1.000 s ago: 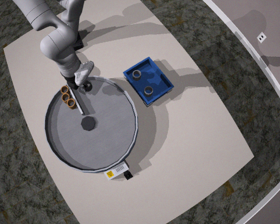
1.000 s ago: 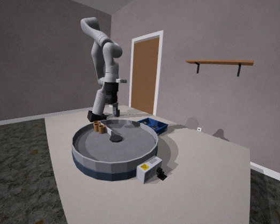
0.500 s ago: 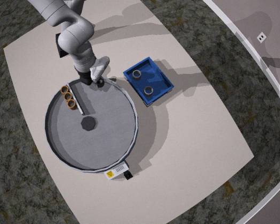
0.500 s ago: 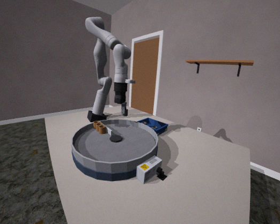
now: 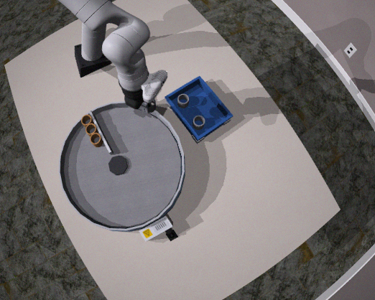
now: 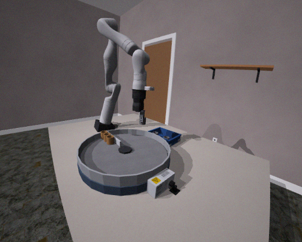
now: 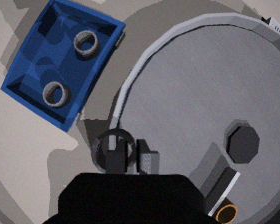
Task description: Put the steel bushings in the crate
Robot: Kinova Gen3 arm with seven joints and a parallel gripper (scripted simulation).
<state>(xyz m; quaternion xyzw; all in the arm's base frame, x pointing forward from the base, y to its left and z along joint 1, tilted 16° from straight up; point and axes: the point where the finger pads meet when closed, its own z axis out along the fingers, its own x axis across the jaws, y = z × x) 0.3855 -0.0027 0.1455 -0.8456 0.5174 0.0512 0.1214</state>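
Note:
My gripper (image 5: 148,106) is shut on a steel bushing (image 7: 112,147) and holds it in the air over the rim of the turning table (image 5: 122,166), on the side toward the blue crate (image 5: 199,107). In the side view the gripper (image 6: 142,118) hangs well above the table. Two steel bushings (image 5: 183,100) (image 5: 198,122) stand upright in the crate; they also show in the wrist view (image 7: 86,43) (image 7: 55,94). Three orange-brown bushings (image 5: 91,129) stand in a row against the divider bar (image 5: 102,132) on the turning table.
A dark hub (image 5: 118,165) sits at the turning table's centre. A white control box (image 5: 156,227) with a yellow label stands at the table's near rim. The arm's black base (image 5: 90,61) stands behind the turning table.

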